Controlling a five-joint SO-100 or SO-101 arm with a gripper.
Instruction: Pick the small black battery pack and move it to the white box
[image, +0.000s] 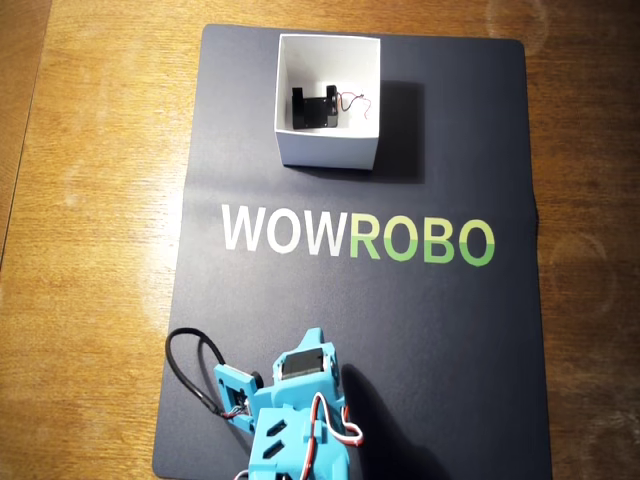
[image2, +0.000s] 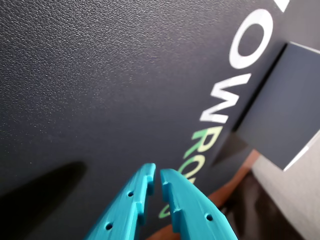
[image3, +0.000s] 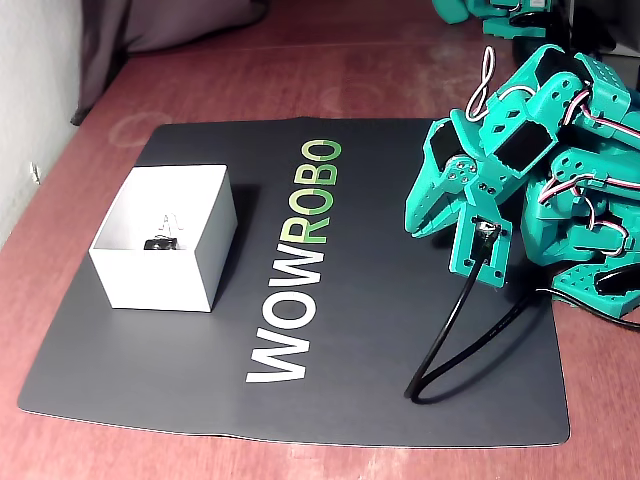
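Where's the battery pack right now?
The small black battery pack lies inside the white box, at the top of the mat in the overhead view, above the WOWROBO lettering.

nearly closed teal gripper (image2: 156, 176) over dark mat (image2: 100, 90), white box (image2: 280, 120) at right

A dark mat (image: 420, 330) printed WOWROBO covers a wooden table (image: 90, 200).

In the fixed view, far from the end effector (image3: 425, 215), the white box (image3: 160, 280) wall hides most of the small black battery pack (image3: 160, 243); the wrist view crops the box (image2: 287, 120).
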